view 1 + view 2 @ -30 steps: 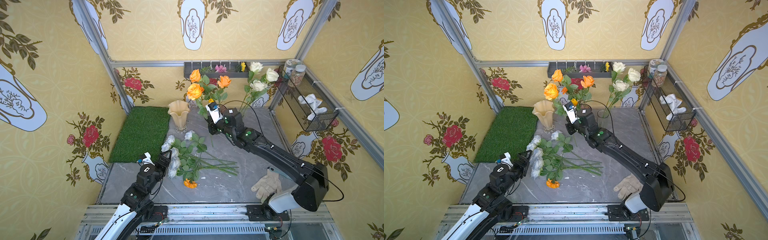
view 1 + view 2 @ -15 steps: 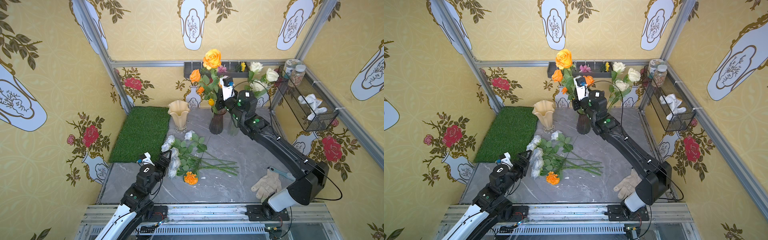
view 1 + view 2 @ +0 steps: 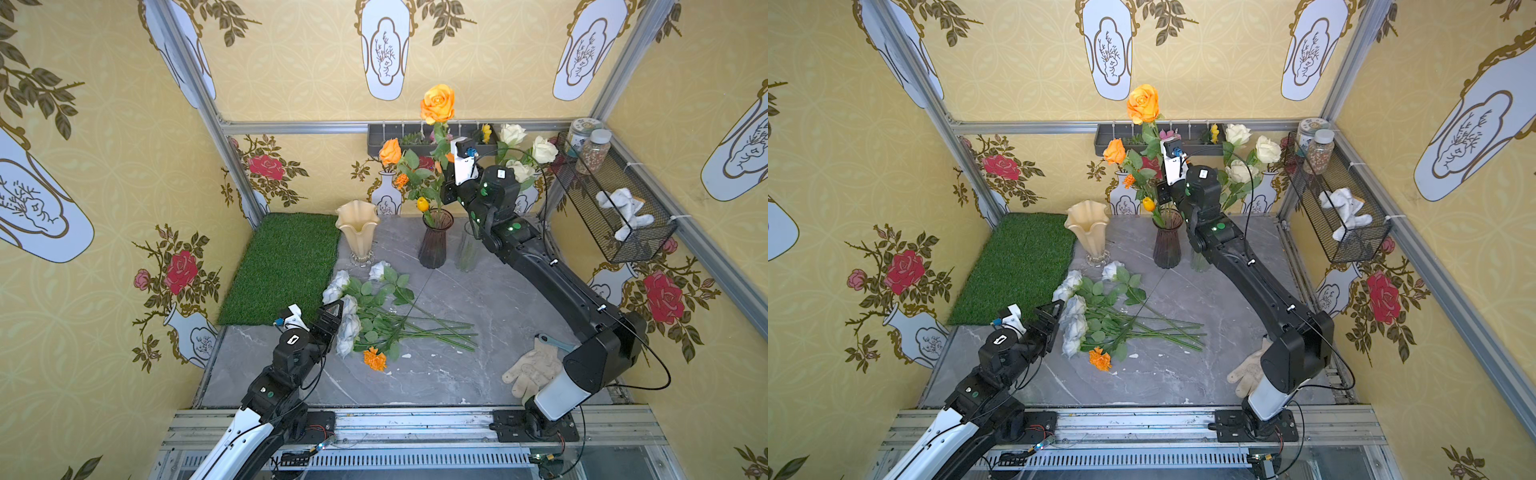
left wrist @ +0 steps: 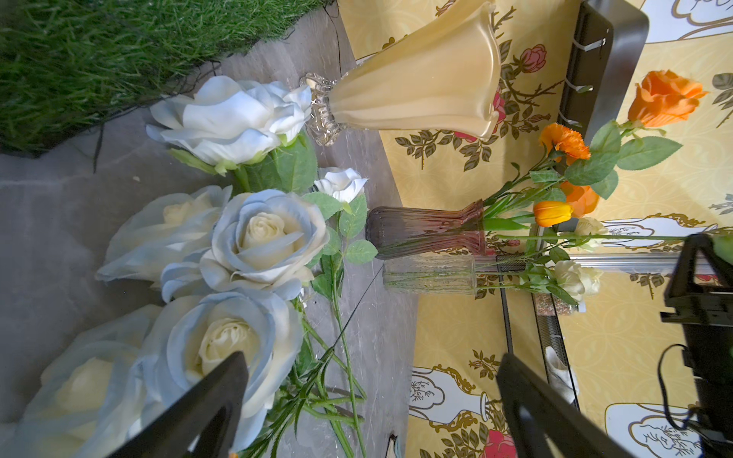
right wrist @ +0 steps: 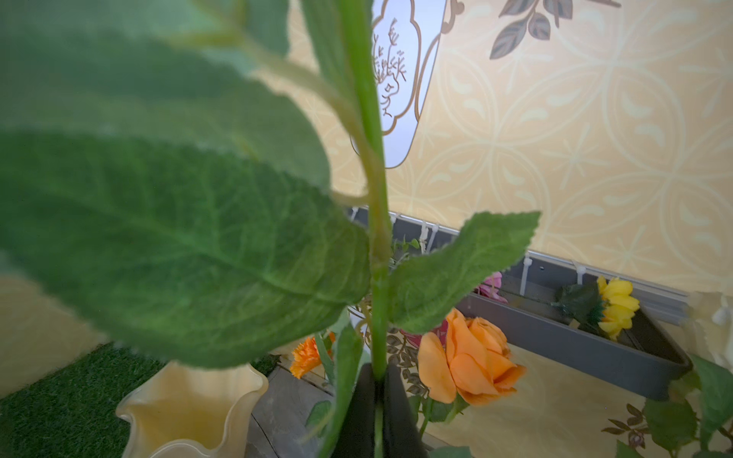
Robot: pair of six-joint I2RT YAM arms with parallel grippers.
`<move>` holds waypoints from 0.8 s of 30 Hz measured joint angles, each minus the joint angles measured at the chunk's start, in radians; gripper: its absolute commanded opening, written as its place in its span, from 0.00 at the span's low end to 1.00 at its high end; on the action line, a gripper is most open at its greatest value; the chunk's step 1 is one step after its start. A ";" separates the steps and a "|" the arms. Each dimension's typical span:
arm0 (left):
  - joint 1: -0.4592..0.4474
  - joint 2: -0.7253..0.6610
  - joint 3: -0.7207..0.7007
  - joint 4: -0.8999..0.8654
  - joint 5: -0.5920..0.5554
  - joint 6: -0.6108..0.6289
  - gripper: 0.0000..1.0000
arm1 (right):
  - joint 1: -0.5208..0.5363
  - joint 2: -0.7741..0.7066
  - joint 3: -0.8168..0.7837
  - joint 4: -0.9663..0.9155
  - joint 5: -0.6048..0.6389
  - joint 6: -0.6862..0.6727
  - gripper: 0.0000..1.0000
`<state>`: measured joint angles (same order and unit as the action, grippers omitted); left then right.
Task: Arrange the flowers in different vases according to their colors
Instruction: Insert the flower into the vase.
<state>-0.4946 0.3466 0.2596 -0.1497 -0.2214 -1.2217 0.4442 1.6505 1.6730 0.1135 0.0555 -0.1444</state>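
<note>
Up from low beside the vases goes the right arm, and the orange rose (image 3: 437, 104) it carries now stands higher than every other bloom. The right gripper (image 5: 378, 376) is clenched on the rose's green stem just under a pair of leaves. The stem hangs down toward the purple vase (image 3: 434, 243) at the middle of the desk's (image 3: 436, 374) back edge. Whether its end is already inside the mouth cannot be told.

That vase already holds two orange roses, a marigold and a yellow tulip (image 3: 422, 203), so the mouth is crowded. The clear vase (image 3: 467, 253) with the cream-white roses (image 3: 513, 135) stands just beside it, close under the right arm. The cream vase (image 3: 359, 232) is empty. The left gripper (image 4: 371, 359) hangs with its fingers spread wide, holding nothing, next to the pale blue-white roses (image 3: 347, 320) lying toward the desk's left front with a loose marigold (image 3: 374, 358).

The likely fault is a stem end that catches the rim or the packed stems. Pushed down then, it could tip the narrow purple vase. The arm's elbow could also knock the clear vase over. Broad leaves may snag neighbouring blooms and drag them out on release.
</note>
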 measured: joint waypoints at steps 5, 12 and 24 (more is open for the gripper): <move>0.000 0.007 0.000 0.003 -0.007 0.007 1.00 | -0.019 0.021 -0.047 0.023 0.000 0.010 0.00; 0.000 0.016 0.000 0.009 -0.011 0.011 1.00 | -0.032 0.055 -0.140 0.051 -0.001 0.025 0.00; 0.001 0.022 0.000 0.025 -0.011 0.018 1.00 | -0.045 0.066 -0.089 0.037 0.002 0.062 0.10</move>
<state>-0.4938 0.3683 0.2596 -0.1246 -0.2325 -1.2034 0.3992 1.7168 1.5841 0.1505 0.0578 -0.0826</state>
